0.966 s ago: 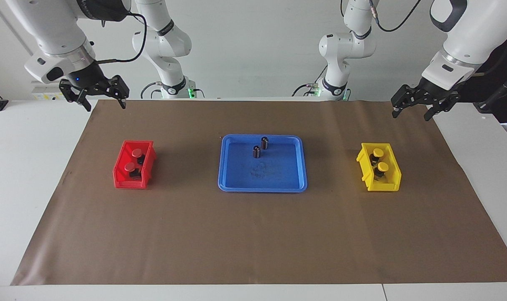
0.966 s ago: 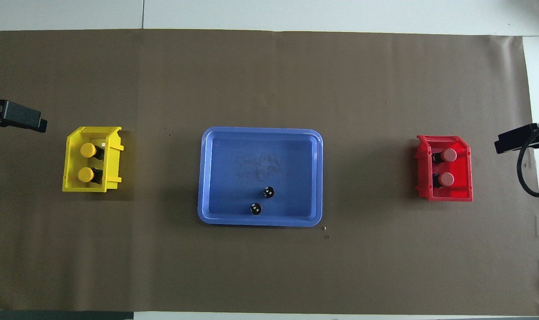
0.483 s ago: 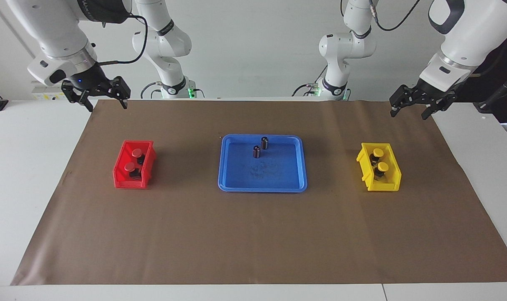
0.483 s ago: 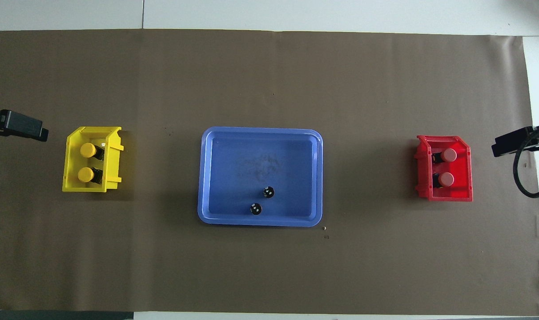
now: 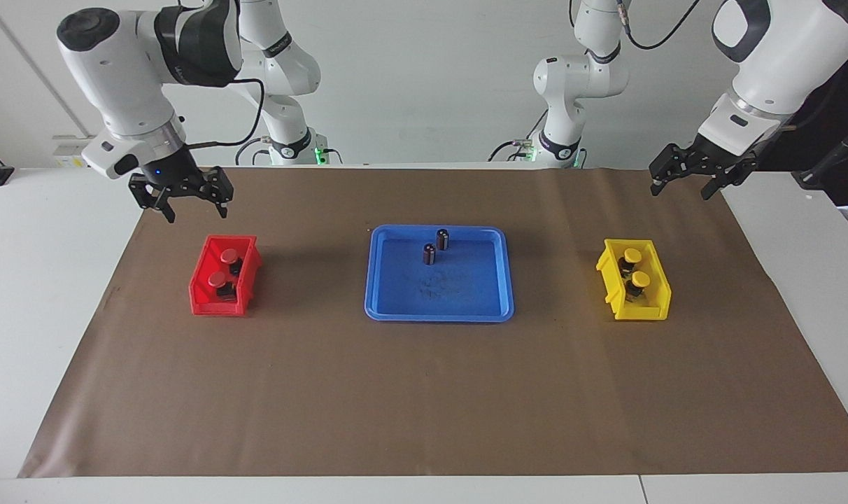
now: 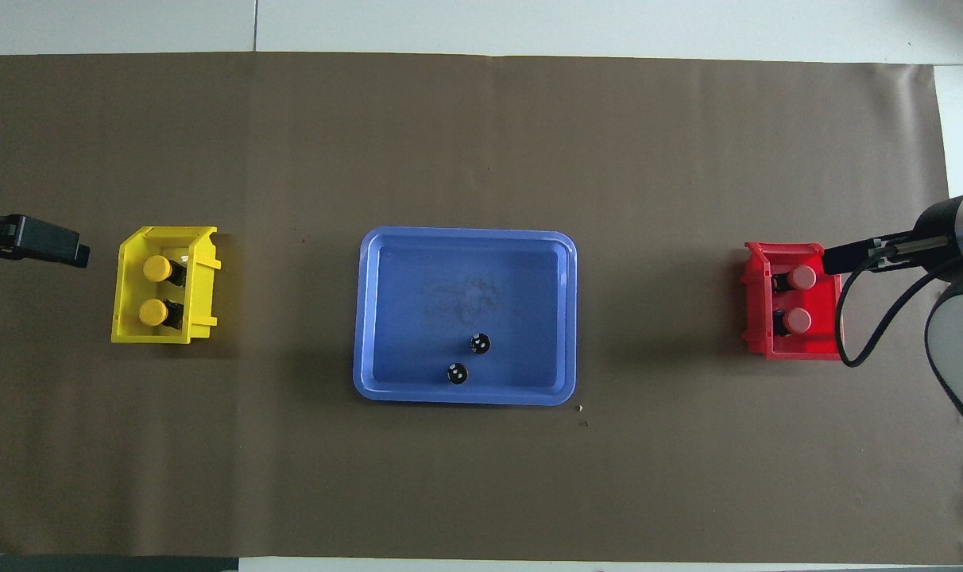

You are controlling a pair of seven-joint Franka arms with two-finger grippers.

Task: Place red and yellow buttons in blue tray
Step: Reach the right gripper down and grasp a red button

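Observation:
Two red buttons (image 5: 229, 255) (image 5: 217, 280) stand in the small red bin (image 5: 201, 302) toward the right arm's end. They also show in the overhead view (image 6: 803, 276) (image 6: 798, 320). Two yellow buttons (image 5: 632, 254) (image 5: 641, 278) stand in the small yellow bin (image 5: 641, 311) toward the left arm's end. The blue tray (image 5: 438, 316) lies mid-table and holds no coloured buttons. My right gripper (image 5: 194, 208) is open and empty, in the air over the mat just by the red bin's outer edge. My left gripper (image 5: 681, 190) is open and empty, raised over the mat's edge nearer the robots than the yellow bin.
Two dark cylinders without caps (image 5: 443, 239) (image 5: 429, 253) stand upright in the blue tray, in its half nearer the robots. A brown mat (image 5: 424, 392) covers the table. The right arm's black cable (image 6: 871, 334) hangs over the red bin's outer edge in the overhead view.
My right gripper has come down and moved in over the mat toward the red bin. My left gripper has shifted only slightly. The buttons, bins and tray have not moved.

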